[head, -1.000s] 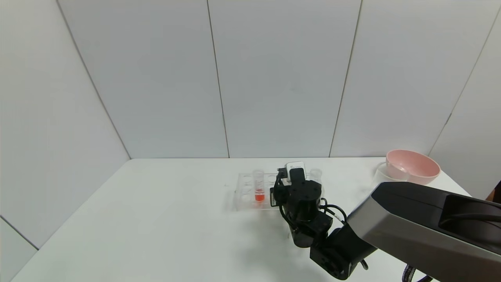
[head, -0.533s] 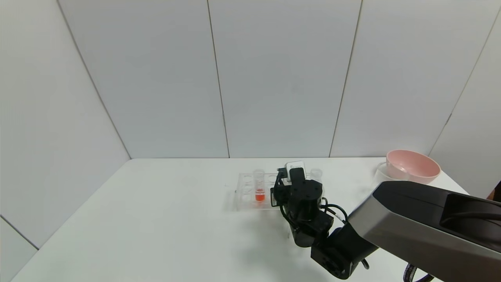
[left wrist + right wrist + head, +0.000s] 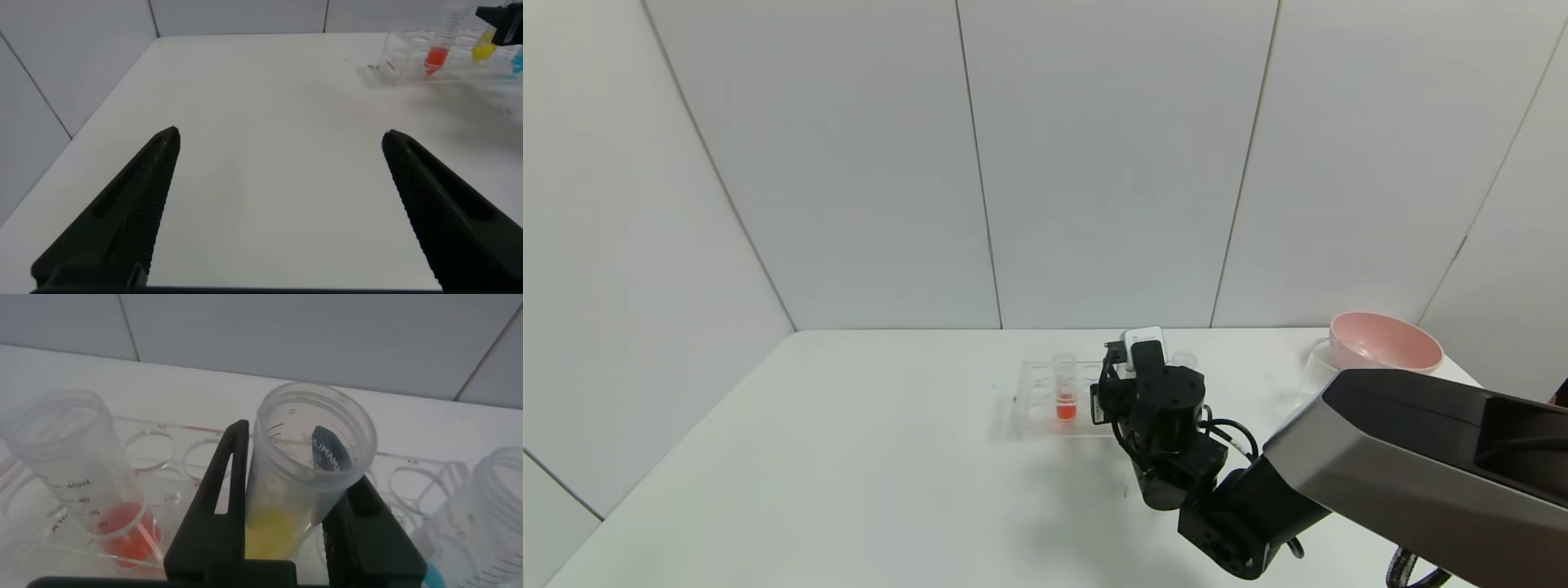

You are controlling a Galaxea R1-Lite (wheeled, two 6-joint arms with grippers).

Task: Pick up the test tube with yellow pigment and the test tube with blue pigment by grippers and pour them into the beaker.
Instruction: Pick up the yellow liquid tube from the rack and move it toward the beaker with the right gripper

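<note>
My right gripper (image 3: pixel 1112 369) is at the clear tube rack (image 3: pixel 1036 402), shut on the test tube with yellow pigment (image 3: pixel 310 457). In the right wrist view the black fingers (image 3: pixel 233 482) clamp the tube's sides, and yellow liquid sits at its bottom. The arm hides this tube in the head view. The test tube with blue pigment (image 3: pixel 482 502) stands in the rack next to it; its rim shows in the head view (image 3: pixel 1183 359). The beaker (image 3: pixel 1316 369) stands at the far right, in front of the pink bowl. My left gripper (image 3: pixel 278 135) is open and empty over bare table, far from the rack.
A tube with orange-red liquid (image 3: pixel 1064 394) stands in the rack left of my right gripper; it also shows in the right wrist view (image 3: pixel 90 474). A pink bowl (image 3: pixel 1384 343) sits at the back right corner. White walls close the table's far side.
My right gripper has shifted slightly up and to the right at the rack, still closed on the yellow tube. The orange-red tube and rack have not moved.
</note>
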